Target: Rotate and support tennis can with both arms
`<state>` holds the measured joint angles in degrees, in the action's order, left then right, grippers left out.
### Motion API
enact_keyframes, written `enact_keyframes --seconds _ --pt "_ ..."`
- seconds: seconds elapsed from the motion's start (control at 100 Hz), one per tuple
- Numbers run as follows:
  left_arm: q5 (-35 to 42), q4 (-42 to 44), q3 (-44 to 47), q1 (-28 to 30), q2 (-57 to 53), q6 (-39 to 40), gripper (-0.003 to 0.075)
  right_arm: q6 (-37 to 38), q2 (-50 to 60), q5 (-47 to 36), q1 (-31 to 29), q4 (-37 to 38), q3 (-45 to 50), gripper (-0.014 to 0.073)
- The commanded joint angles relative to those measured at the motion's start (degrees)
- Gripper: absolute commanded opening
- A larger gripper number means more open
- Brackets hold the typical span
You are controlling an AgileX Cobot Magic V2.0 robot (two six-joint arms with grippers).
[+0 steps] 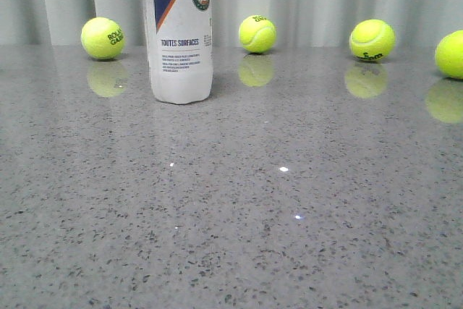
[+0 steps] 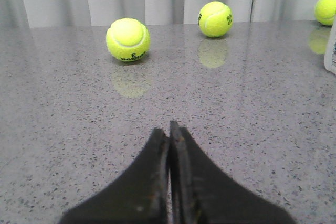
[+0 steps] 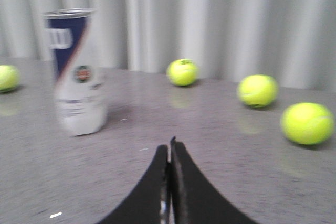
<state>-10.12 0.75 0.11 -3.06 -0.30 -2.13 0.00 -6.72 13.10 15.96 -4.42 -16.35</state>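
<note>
The tennis can (image 1: pixel 181 30) stands upright at the back left of the grey table, white label with a navy band and orange stripe; its top is cut off in the front view. In the right wrist view the can (image 3: pixel 76 72) shows whole, with its silver rim, some way ahead of my right gripper (image 3: pixel 169 148), which is shut and empty. My left gripper (image 2: pixel 169 129) is shut and empty above bare table; only an edge of the can (image 2: pixel 331 45) shows at that view's border. Neither gripper shows in the front view.
Several yellow tennis balls lie along the back of the table: one (image 1: pixel 103 37) left of the can, one (image 1: pixel 257 33) right of it, two more (image 1: pixel 372 40) (image 1: pixel 452 54) further right. A grey curtain hangs behind.
</note>
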Motion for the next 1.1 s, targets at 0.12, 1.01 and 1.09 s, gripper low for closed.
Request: enact_keyframes --seconds 0.12,1.01,1.09 --pt "4.2 0.0 2.5 -0.4 -1.9 0.7 -0.0019 4.8 -0.3 -14.2 -14.4 9.1 6.9 -0.0062" --pt "4.3 0.0 2.5 -0.4 -1.9 0.7 -0.0019 6.3 8.4 -15.3 -21.5 9.0 18.1 -0.0062" --pt "4.3 0.0 2.5 -0.4 -1.9 0.7 -0.0019 6.3 8.4 -15.3 -21.5 9.0 18.0 -0.0062"
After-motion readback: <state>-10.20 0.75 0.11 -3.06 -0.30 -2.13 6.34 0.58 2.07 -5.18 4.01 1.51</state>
